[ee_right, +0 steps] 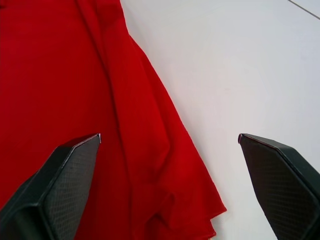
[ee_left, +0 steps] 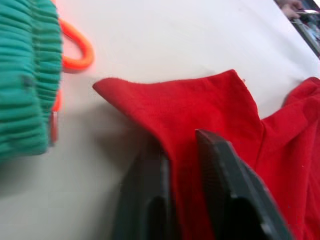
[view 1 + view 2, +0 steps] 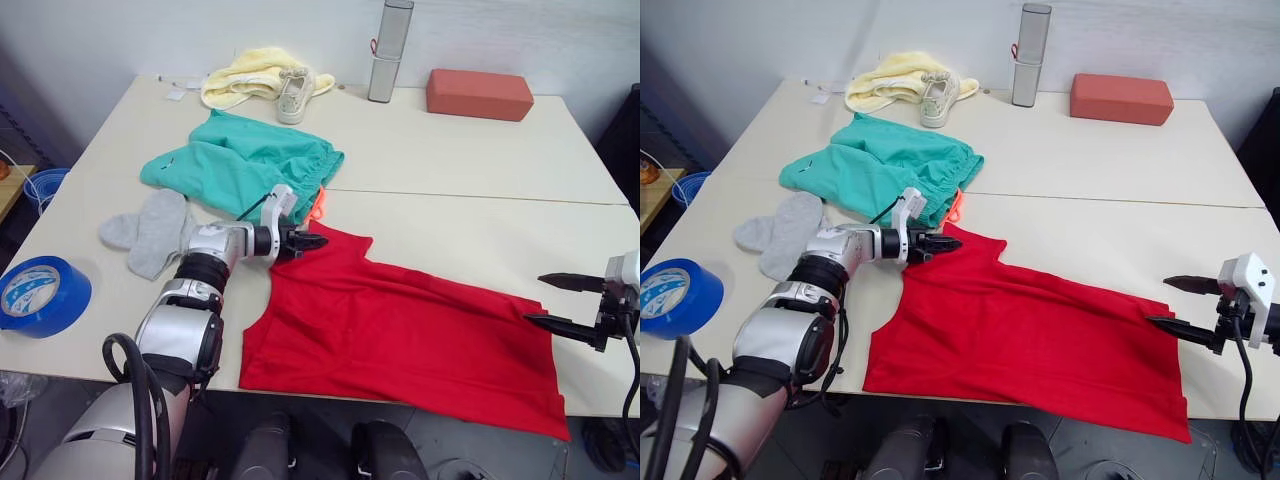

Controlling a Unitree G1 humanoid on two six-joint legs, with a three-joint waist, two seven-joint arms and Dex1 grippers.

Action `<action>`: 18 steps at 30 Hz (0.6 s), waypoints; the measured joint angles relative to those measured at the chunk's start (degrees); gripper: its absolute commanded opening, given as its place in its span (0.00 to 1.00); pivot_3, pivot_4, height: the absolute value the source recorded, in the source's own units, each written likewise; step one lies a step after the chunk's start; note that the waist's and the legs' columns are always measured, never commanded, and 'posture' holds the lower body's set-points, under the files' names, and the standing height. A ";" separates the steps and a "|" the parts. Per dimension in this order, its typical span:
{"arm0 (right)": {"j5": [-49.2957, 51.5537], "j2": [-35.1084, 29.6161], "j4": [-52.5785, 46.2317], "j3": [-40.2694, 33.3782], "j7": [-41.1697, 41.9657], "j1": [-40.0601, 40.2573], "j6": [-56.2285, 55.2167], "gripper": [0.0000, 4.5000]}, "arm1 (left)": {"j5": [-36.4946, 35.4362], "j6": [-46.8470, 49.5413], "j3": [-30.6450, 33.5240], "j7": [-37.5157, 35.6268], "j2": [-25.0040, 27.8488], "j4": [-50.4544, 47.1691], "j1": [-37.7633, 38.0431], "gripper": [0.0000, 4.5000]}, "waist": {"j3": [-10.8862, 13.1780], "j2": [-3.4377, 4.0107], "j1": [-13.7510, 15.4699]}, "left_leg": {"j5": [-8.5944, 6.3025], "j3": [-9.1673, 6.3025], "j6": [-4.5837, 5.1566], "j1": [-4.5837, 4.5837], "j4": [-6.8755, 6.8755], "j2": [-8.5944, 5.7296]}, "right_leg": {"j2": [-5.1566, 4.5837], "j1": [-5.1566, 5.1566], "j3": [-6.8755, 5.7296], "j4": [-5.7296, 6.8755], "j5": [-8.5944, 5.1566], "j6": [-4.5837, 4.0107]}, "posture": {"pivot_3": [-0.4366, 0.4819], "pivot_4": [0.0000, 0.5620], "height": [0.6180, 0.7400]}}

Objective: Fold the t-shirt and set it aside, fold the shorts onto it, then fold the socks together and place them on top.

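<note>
The red t-shirt (image 3: pixel 400 335) lies spread on the near half of the table. My left gripper (image 3: pixel 312 242) is closing on its upper left corner, and the left wrist view shows red cloth (image 2: pixel 190 115) between the two fingers. Off the shirt's right edge, my right gripper (image 3: pixel 550 300) stands open, fingers either side of the hem (image 1: pixel 165 165). The teal shorts (image 3: pixel 245 165) with an orange drawstring (image 3: pixel 318 205) lie behind the left gripper. Grey socks (image 3: pixel 150 230) rest to the left of it.
A blue tape roll (image 3: pixel 40 293) sits at the table's left edge. At the back lie a pale yellow cloth (image 3: pixel 250 72) with a white shoe (image 3: pixel 293 95), a grey upright cylinder (image 3: pixel 390 50) and a red-brown block (image 3: pixel 478 93).
</note>
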 measured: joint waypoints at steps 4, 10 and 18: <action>-1.55 -0.94 0.56 1.96 0.91 -0.43 0.63 1.00 | -0.07 -3.00 -0.03 -2.60 0.10 -3.54 3.03 0.00 | 0.01 -0.01 -0.04 | 0.00 0.00 0.00 -0.01 0.00 0.02 | 0.00 -0.01 0.02 0.00 0.00 0.00 | 0.48 0.27 1.00; -4.81 -1.25 2.36 6.99 0.25 -3.15 2.95 1.00 | -2.25 -3.88 1.56 -4.23 1.05 -11.19 6.07 0.00 | 0.01 -0.01 -0.22 | 0.01 -0.01 -0.01 -0.02 0.01 0.03 | 0.00 -0.02 0.03 0.02 0.00 0.00 | 0.48 0.27 1.00; -7.13 -1.20 5.81 10.17 0.14 -6.98 2.65 0.62 | -2.31 -4.28 1.41 -4.75 2.02 -15.45 8.94 0.00 | 0.01 -0.01 -0.41 | 0.01 -0.01 0.00 -0.02 0.02 0.03 | 0.01 -0.01 -0.02 0.01 0.00 0.00 | 0.48 0.27 1.00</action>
